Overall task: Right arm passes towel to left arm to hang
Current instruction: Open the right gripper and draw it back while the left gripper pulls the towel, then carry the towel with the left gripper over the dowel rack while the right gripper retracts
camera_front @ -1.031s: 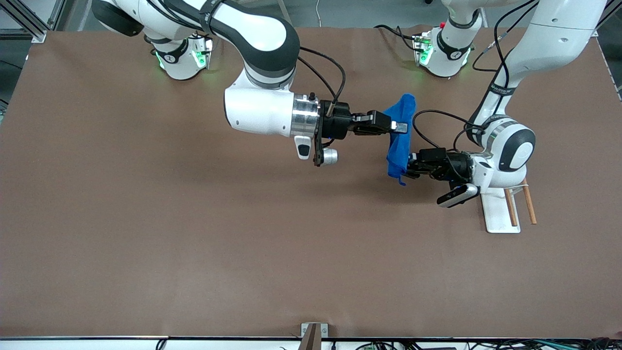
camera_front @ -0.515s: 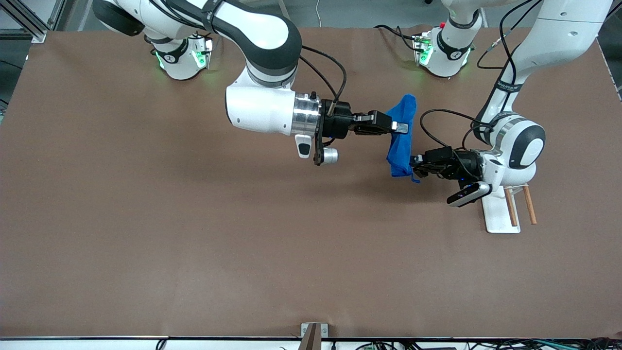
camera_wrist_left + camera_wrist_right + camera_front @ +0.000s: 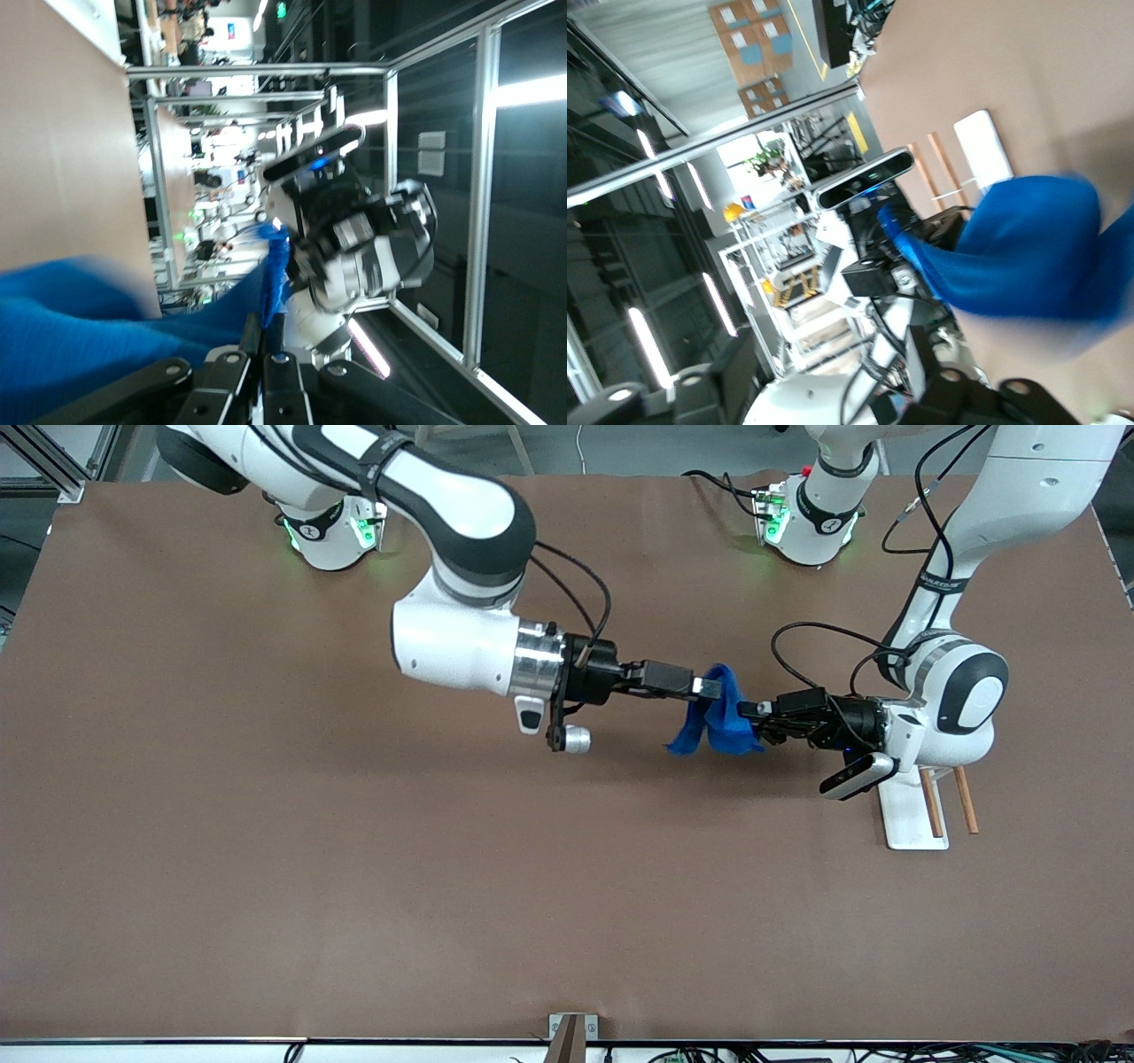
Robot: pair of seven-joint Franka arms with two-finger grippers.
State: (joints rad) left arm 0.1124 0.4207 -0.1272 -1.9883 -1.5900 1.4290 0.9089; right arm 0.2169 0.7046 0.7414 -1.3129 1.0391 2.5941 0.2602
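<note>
Over the brown surface (image 3: 266, 850), toward the middle of the front view, the right arm (image 3: 452, 638) is reaching from its green-lit base at the upper left, its wrist lying level and pointing toward the left arm's end of the table. Its right gripper (image 3: 706, 687) is sitting right at the upper fold of the towel (image 3: 719, 722); its jaws are opening, letting go of the cloth. The blue towel is hanging in the air between the two grippers, bunched and drooping over the surface, with one lobe sagging toward the right arm's side. Meeting it from the other end, the left gripper (image 3: 751, 710) has its jaws clenched on the towel's edge — the left wrist view is showing them pressed together with blue cloth (image 3: 97, 319) beside them. Farther right, the left arm (image 3: 961, 691) is bending down from its base, its wrist hovering over a white stand (image 3: 911, 815) with two wooden rods (image 3: 964, 802).
</note>
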